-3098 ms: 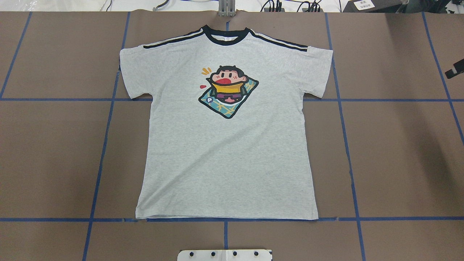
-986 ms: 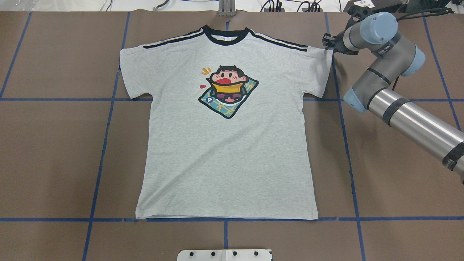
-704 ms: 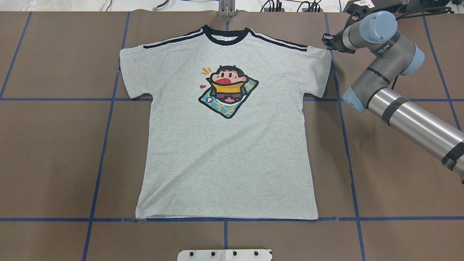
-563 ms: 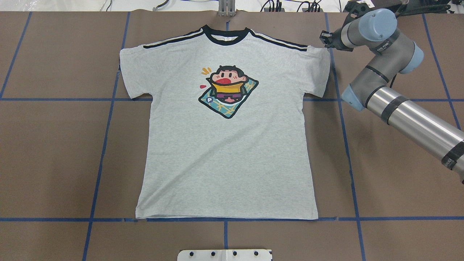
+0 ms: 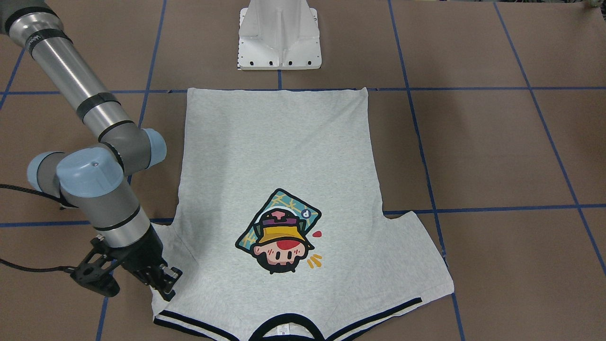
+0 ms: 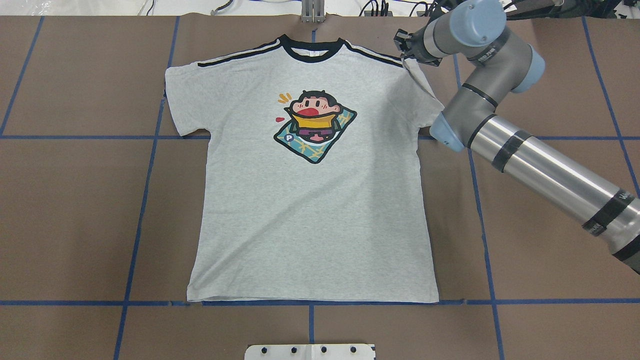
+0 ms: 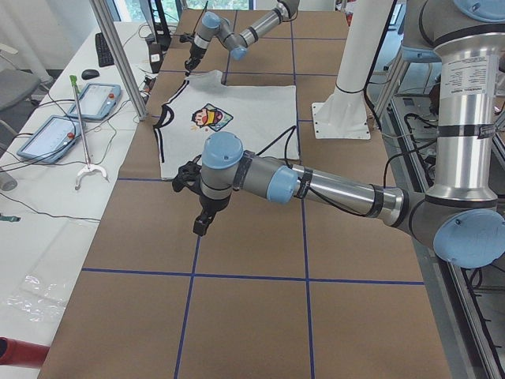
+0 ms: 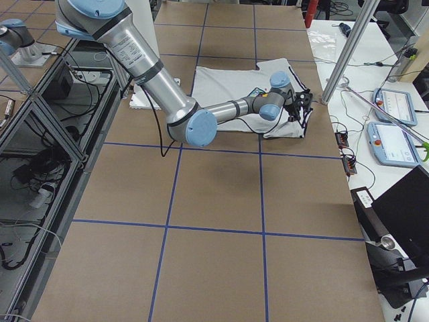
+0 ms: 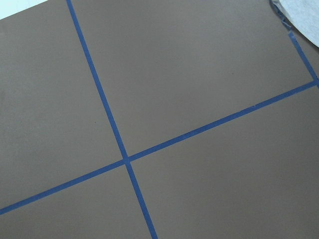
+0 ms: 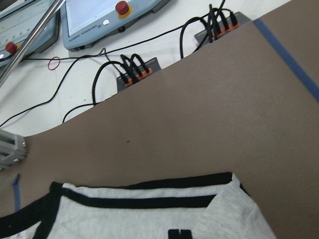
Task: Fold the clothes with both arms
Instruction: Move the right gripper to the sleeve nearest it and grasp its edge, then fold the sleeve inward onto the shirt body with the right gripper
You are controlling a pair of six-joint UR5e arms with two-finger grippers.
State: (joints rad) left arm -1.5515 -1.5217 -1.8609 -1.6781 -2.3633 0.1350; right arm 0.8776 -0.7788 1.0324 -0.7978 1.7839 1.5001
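**Right sleeve in the claw; left claw not yet at the cloth**

The right claw [image 6: 407, 52] is judged to be closed on the outer corner of the right sleeve [image 6: 425, 95]. The corner is held raised just off the bench [image 6: 75, 200] and is turned in toward the shoulder stripes, near the black collar [image 6: 312, 52]. The rest of the T-shirt [image 6: 310, 215] is spread flat in the middle of the bench, print up. Its collar is at the far edge and its hem is squared along a blue tape line [image 6: 550, 301]. The right arm [image 6: 540, 165] is stretched in beside that side of the garment.

The left claw [image 7: 201, 225] is shown only by a side camera, hanging above bare bench, well apart from the left sleeve. Whether it is open or closed cannot be told.

The step in hand is taken to be the folding-in of the sleeve. The corner is best carried low and straight across toward the print, so that the crease falls along the side of the body. The lift should be kept small, or the flat cloth may be dragged off its tape line. The grip should be let go only once the sleeve is laid flat. The left claw should be brought to the matching corner, so that both sides are folded alike.
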